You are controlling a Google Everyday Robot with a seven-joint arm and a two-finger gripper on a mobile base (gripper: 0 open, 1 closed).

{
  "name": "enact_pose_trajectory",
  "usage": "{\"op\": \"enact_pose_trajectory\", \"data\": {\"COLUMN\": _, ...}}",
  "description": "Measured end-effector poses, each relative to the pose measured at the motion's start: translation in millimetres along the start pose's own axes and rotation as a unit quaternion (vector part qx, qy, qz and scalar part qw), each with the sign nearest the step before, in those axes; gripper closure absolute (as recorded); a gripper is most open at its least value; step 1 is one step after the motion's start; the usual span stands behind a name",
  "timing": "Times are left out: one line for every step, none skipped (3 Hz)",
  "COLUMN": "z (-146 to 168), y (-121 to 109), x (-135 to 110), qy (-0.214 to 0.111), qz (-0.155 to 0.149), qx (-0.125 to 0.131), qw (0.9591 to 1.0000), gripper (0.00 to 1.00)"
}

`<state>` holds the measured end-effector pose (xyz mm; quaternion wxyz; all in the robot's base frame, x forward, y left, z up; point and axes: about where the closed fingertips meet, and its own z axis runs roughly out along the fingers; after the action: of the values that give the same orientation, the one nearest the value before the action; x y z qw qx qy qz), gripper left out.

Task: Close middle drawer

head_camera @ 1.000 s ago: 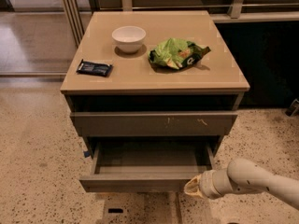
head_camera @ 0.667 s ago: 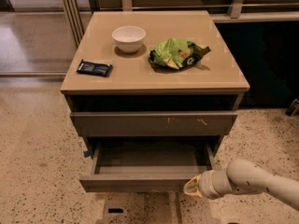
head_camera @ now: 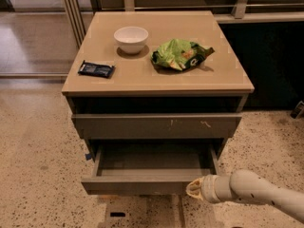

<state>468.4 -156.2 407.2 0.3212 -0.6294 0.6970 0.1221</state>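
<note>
Gripper (head_camera: 195, 188) sits at the right end of the middle drawer (head_camera: 135, 186), which I see pulled out beneath the front edge of the tabletop (head_camera: 156, 77); its grip state I cannot tell.

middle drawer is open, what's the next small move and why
Probably press the gripper forward against the middle drawer front. The drawer stands pulled well out, its inside showing, and the gripper sits at the front's right end, so a straight push should slide it in.
</note>
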Motion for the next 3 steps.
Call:
{"op": "enact_pose_trajectory", "data": {"z": 5.9, "y": -20.7, "x": 3.5, "qy": -0.007, "qz": -0.023, "qx": 0.056, "qw": 0.9982, "gripper": 1.00}}
{"op": "enact_pose_trajectory", "data": {"z": 9.2, "y": -35.6, "x": 7.0, "qy": -0.016, "qz": -0.028, "qx": 0.085, "qw": 0.9958, "gripper": 1.00}}
{"op": "enact_pose_trajectory", "data": {"z": 13.8, "y": -55.1, "x": 10.5, "qy": -0.027, "qz": -0.028, "qx": 0.107, "qw": 0.9935, "gripper": 1.00}}
